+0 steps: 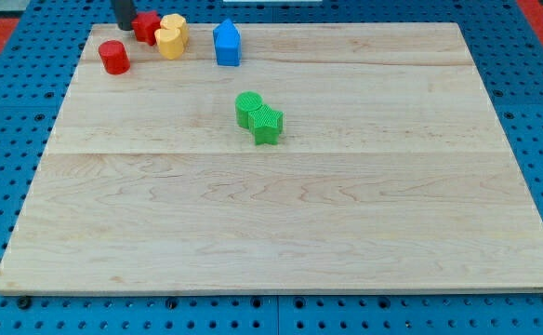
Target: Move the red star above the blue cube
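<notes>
The red star [146,26] lies at the board's top left, touching the yellow blocks on its right. My tip [124,24] is at the view's top edge, right against the red star's left side. The blue block [226,43], house-shaped, stands to the right of the yellow blocks near the board's top edge. The red star is left of the blue block, at about the same height in the view.
Two yellow blocks [171,37] sit touching each other between the red star and the blue block. A red cylinder [114,57] stands below left of the star. A green cylinder [248,107] and a green star [268,125] touch near the board's middle.
</notes>
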